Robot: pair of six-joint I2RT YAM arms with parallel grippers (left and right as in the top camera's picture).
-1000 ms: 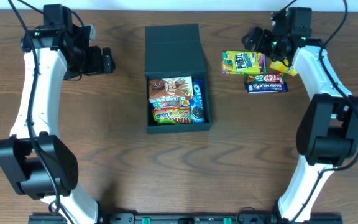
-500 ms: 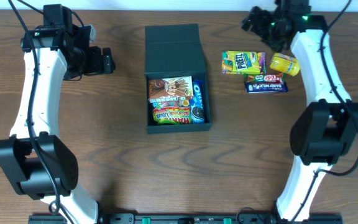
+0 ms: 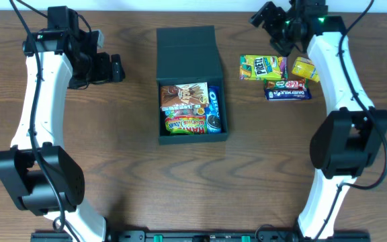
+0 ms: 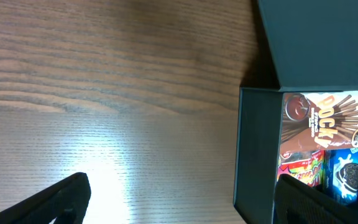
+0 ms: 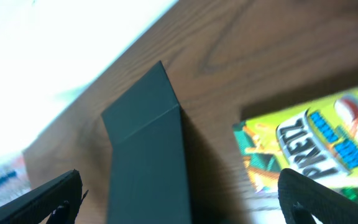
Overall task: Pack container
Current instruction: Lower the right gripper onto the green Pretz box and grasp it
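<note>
The dark container [image 3: 191, 84] sits open at mid-table, its flap lid [image 3: 187, 54] laid back. Inside lie a Pocky box [image 3: 183, 97], a green snack packet [image 3: 185, 124] and an Oreo packet [image 3: 214, 111]. To the right on the table lie a green Pretz packet [image 3: 263, 67], a yellow packet [image 3: 306, 69] and a dark chocolate bar [image 3: 287, 91]. My left gripper [image 3: 115, 67] is open and empty, left of the container [image 4: 257, 149]. My right gripper [image 3: 264, 19] is open and empty, raised at the back, just behind the Pretz packet [image 5: 316, 146].
The wooden table's far edge [image 3: 234, 12] runs just behind my right gripper. The white arm links stand at both sides of the table.
My right gripper has moved from over the yellow packet up toward the back edge and left, turning to face the container. The yellow packet lies uncovered now. The left arm has not moved.
</note>
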